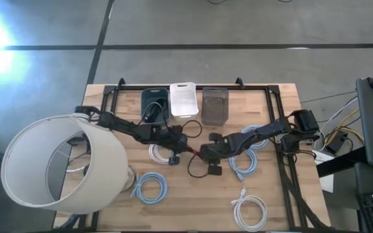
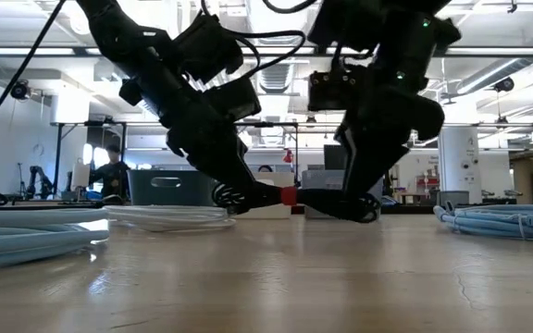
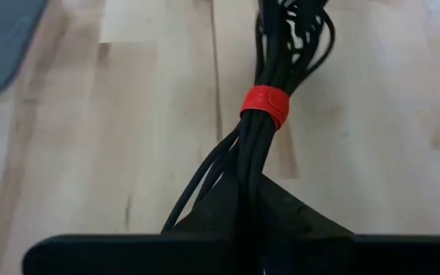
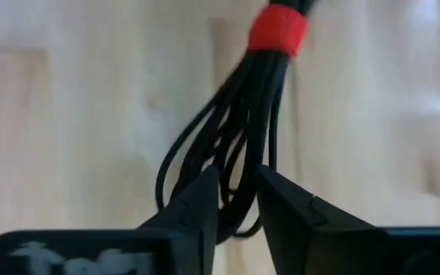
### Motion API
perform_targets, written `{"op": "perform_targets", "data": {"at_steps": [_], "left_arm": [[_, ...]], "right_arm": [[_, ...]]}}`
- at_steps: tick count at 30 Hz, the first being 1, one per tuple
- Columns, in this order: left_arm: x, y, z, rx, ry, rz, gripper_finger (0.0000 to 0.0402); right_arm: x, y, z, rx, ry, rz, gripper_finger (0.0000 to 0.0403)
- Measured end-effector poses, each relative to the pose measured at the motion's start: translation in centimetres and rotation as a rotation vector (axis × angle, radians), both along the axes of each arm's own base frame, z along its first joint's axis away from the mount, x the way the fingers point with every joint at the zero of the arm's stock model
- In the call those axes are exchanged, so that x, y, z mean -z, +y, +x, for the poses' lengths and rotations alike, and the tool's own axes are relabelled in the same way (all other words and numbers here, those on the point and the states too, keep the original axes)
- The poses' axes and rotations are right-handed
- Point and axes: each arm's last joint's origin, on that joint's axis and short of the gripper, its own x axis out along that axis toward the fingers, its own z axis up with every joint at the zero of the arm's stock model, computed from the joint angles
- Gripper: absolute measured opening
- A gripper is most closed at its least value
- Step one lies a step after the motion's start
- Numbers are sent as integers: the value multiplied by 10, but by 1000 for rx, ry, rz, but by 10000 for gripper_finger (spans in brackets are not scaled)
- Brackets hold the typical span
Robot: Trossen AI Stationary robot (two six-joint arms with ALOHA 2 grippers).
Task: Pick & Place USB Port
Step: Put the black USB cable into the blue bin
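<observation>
A bundle of black cable bound by a red tie sits at the table's middle, between both grippers. My left gripper comes from the left and is shut on one end of the bundle. My right gripper comes from the right and is opening around the other end. In the low view the red tie shows between the two grippers, just above the table top. My left gripper pinches the gathered cable strands a short way from the red tie, fingers lying along the bundle. The fingers themselves hide the exact place. My right gripper has several looped strands between its two fingers, on the other side of the red tie.
Three bins stand along the far edge: dark, white and grey. Coiled cables lie around: white, blue, blue, white. A big white lampshade covers the left side.
</observation>
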Motion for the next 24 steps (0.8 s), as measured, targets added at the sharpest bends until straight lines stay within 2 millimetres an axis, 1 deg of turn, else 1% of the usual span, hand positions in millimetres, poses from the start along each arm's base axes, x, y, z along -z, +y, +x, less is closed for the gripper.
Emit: {"op": "perform_targets", "data": {"at_steps": [3,5,8,11,14,16,19,22,24], "left_arm": [[-1,0,0,-4,0,2,30],[-3,0,2,-8,-7,6,25],[-14,2,6,-51,-43,46,24],[-32,8,9,-167,-85,185,31],[-50,16,7,-305,-56,343,32],[-63,21,2,-408,-14,441,29],[-80,27,-12,-607,31,588,26],[-90,31,-32,-810,63,692,30],[-97,34,-46,-915,65,690,32]], "right_arm": [[-9,-3,-5,23,-8,-59,106],[-17,-4,-8,27,-22,-68,118],[-30,-6,-13,36,-50,-80,133],[-48,-8,-21,55,-93,-112,145],[-66,-12,-30,114,-150,-166,154],[-78,-14,-38,178,-187,-202,159],[-91,-18,-52,261,-210,-245,165],[-97,-20,-62,318,-246,-262,171],[-97,-21,-67,322,-260,-262,174]]}}
